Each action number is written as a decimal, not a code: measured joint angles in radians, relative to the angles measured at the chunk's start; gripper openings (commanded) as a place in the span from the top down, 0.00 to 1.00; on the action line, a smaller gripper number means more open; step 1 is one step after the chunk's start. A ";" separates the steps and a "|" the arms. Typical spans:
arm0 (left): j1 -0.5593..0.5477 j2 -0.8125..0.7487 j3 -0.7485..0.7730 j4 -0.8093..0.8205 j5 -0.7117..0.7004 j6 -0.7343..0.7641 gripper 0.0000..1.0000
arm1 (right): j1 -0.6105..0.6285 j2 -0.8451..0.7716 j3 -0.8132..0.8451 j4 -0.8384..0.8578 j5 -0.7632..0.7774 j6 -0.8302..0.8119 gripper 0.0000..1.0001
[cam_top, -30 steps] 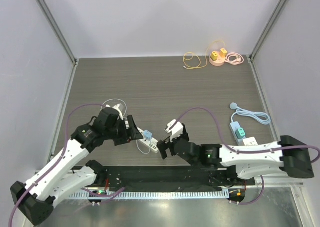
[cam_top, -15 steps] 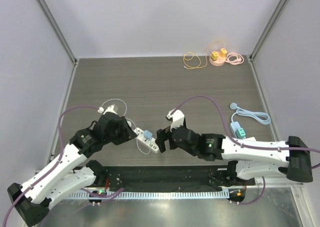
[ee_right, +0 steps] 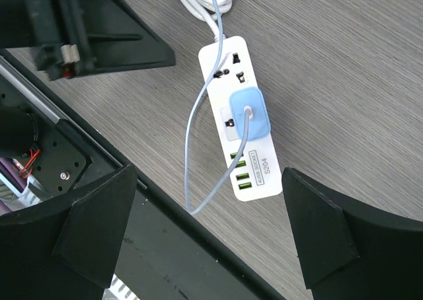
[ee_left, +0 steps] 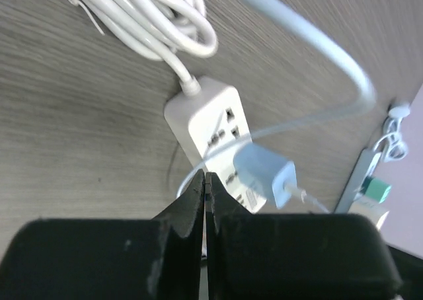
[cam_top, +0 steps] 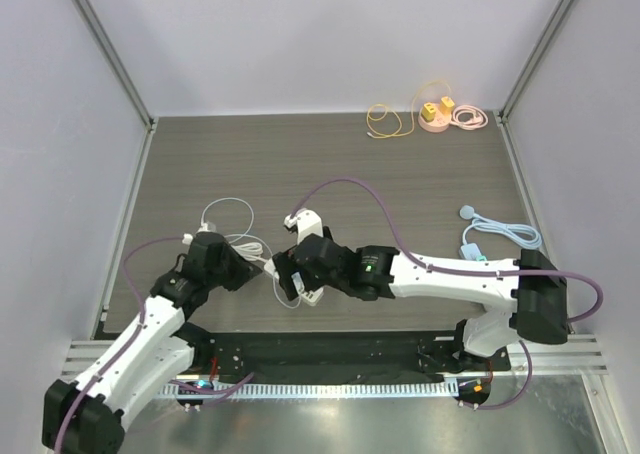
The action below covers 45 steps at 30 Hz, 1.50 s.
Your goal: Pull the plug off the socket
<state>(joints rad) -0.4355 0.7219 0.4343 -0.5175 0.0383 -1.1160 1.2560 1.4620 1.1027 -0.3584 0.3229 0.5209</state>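
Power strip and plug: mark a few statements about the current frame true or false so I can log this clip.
1. The blue plug sits in the white power strip. True.
2. The right gripper is shut on the plug. False: it is open, its fingers spread above the strip.
3. The left gripper is shut. True.
4. The strip's white cord lies stretched out straight. False: it is bundled in a coil beside the strip.
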 measured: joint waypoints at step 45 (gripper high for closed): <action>0.176 0.397 -0.095 0.524 0.347 0.014 1.00 | -0.043 0.293 0.220 -0.137 -0.027 -0.030 0.27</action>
<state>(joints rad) -0.2596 1.1187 0.3397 0.0063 0.3851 -1.1015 1.2129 1.7546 1.3224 -0.4953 0.2962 0.4911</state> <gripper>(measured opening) 0.002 0.734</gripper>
